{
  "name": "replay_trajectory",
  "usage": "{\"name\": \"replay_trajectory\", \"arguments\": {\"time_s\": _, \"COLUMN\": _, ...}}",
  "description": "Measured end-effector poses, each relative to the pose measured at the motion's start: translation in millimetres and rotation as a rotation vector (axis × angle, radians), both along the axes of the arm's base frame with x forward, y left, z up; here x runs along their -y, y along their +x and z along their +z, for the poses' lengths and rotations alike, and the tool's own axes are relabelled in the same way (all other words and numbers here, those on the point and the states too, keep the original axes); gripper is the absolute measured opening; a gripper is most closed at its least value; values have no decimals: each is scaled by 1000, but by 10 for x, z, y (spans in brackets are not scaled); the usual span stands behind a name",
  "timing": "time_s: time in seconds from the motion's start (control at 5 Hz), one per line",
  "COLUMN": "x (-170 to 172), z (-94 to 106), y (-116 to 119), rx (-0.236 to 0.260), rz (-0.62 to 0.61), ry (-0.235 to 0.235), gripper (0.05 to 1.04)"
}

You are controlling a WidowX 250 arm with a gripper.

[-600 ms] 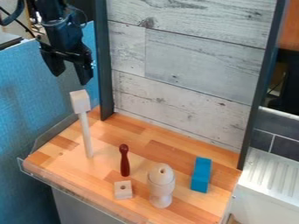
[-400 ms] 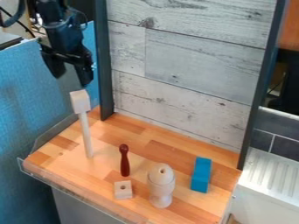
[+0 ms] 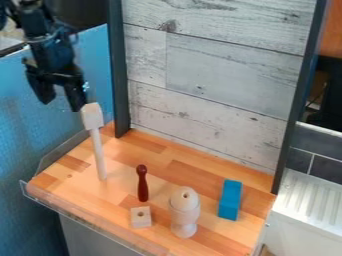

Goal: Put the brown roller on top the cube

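Your gripper [image 3: 61, 104] is hanging wide open, up high by the left edge of the wooden counter [image 3: 184, 150]. The brown roller [image 3: 142, 184] is resting near the little cube [image 3: 141, 221], and the blue block [image 3: 230, 200] is sitting closer to the right edge.

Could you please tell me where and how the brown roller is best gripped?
I'd come from above and close on the lower body of the brown roller: it seems to stand upright, and below its narrow neck it widens, likely offering a steadier hold.
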State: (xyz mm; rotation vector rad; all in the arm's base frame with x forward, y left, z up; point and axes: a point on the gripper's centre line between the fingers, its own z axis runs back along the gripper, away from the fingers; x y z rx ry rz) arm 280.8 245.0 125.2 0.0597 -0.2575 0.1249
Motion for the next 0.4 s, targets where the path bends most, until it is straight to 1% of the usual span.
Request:
{"name": "replay_trajectory", "arguments": {"time_s": 0.2, "x": -11, "z": -13, "y": -86, "rx": -24, "rz": 53, "ry": -34, "gripper": 1001}}
{"name": "replay_trajectory", "arguments": {"time_s": 0.4, "x": -3, "z": -64, "y": -144, "rx": -50, "rz": 176, "ry": -59, "gripper": 1001}}
